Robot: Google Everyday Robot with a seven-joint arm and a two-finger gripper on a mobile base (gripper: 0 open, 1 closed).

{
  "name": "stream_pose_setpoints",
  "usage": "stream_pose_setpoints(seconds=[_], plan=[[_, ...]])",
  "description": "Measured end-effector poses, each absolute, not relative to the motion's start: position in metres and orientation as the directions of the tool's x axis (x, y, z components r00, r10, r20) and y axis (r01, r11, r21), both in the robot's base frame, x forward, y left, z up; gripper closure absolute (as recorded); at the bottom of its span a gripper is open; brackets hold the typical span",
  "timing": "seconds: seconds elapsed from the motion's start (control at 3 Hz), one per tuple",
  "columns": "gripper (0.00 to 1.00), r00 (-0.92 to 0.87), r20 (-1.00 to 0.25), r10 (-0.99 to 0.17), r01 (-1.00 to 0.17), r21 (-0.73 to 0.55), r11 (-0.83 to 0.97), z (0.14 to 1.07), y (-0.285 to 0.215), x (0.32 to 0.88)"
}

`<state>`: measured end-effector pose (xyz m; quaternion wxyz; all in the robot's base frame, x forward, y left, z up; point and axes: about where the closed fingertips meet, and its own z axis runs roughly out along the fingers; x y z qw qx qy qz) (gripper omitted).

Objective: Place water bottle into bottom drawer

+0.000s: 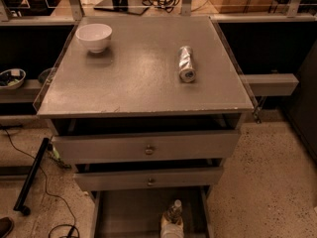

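Gripper (171,228) low over bottom drawer (124,213) — speckled floor (267,182) beside.

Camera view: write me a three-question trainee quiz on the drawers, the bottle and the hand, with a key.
1. True or false: the bottom drawer is pulled open.
2. Count: how many upper drawers show a round knob?
3. Where is the hand?
Key: 1 true. 2 two. 3 At the picture's bottom edge: it appears to be the pale shape just below the water bottle, over the open drawer's floor. It appears to grip the bottle.
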<state>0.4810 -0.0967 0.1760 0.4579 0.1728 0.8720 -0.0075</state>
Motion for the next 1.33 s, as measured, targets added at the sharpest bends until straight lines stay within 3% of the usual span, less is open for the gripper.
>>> stream_pose_setpoints(seconds=[0.67,1.0,1.33], plan=[[0.97,-0.528,-0.774,0.351,0.336,0.190,0.923,0.1683,-0.1011,0.4698],[0.74,-0.528,-0.774,0.351,0.336,0.190,0.923,0.1683,-0.1011,0.4698],[0.43,-0.528,-0.774,0.351,0.336,0.190,0.923,0.1683,-0.1011,0.4698]])
